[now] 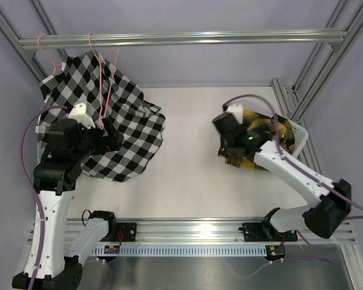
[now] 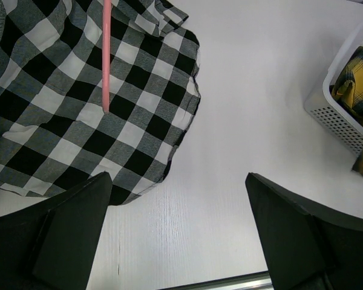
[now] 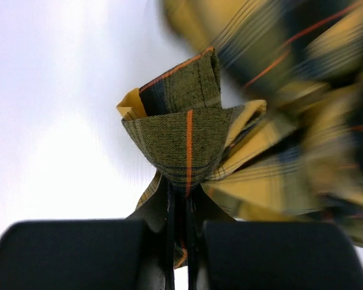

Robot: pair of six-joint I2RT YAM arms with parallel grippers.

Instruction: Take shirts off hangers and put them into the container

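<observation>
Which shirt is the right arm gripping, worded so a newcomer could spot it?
Start at the right side of the table, where a white basket stands. Heaped in it and spilling over its rim is the yellow-and-black plaid shirt, a fold pinched in the shut right end effector. The other shirt, on the left under the rail, is black-and-white check.

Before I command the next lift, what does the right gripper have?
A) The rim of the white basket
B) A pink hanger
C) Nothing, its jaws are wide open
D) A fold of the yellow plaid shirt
D: in the right wrist view the right gripper is shut, with a fold of the yellow plaid shirt pinched between its fingers.
</observation>
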